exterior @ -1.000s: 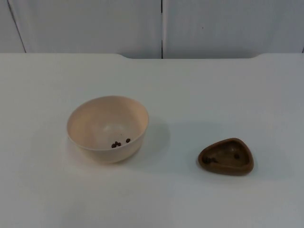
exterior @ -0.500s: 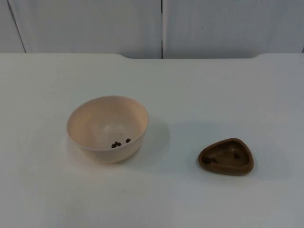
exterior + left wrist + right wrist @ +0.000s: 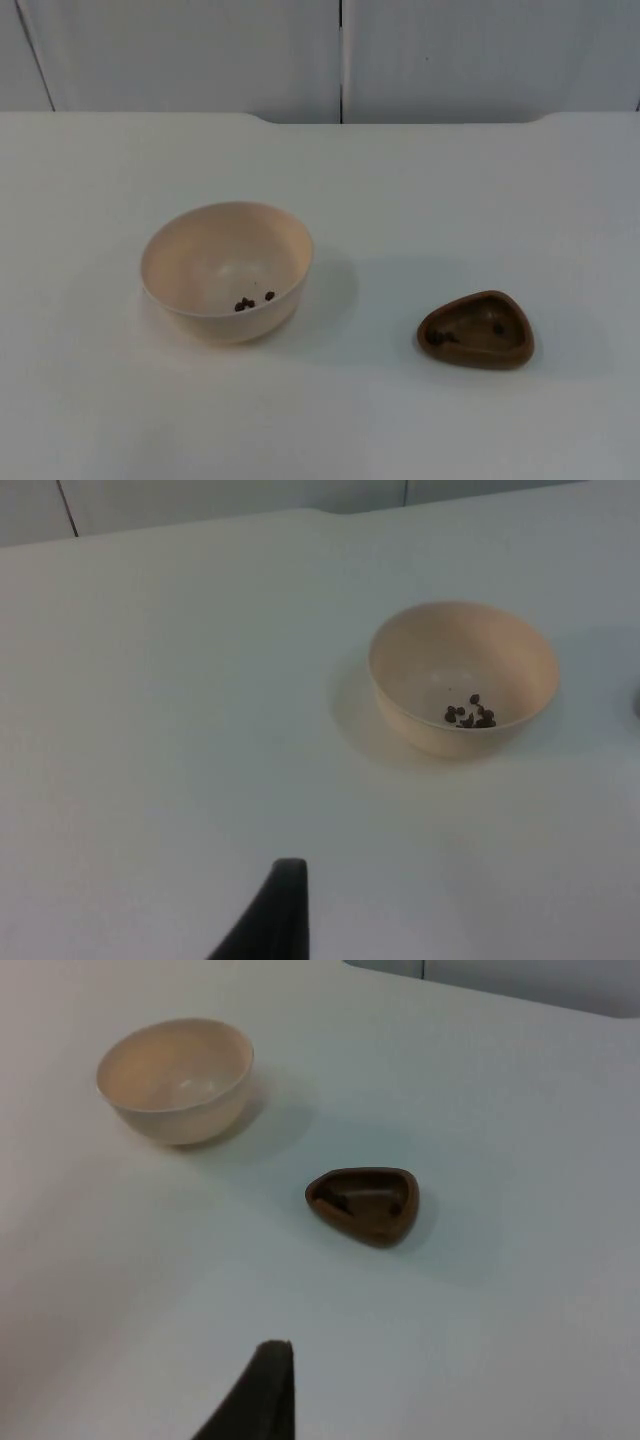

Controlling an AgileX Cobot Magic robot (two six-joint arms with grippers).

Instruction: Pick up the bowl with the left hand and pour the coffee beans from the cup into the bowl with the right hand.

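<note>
Sitting upright on the white worktop (image 3: pixel 480 190), the cream bowl (image 3: pixel 227 270) is round and deep, with a few dark coffee beans (image 3: pixel 252 301) lying low against its inner wall. To its right and well apart sits the cup (image 3: pixel 476 329), a shallow brown dish of rounded three-cornered shape holding a few beans of its own. Nothing has shifted since a second ago: bowl and cup lie as before. Each wrist view shows one black fingertip, left claw (image 3: pixel 272 912) and right claw (image 3: pixel 258 1392), above bare worktop, grasping nothing; released or clenched, I cannot tell.
</note>
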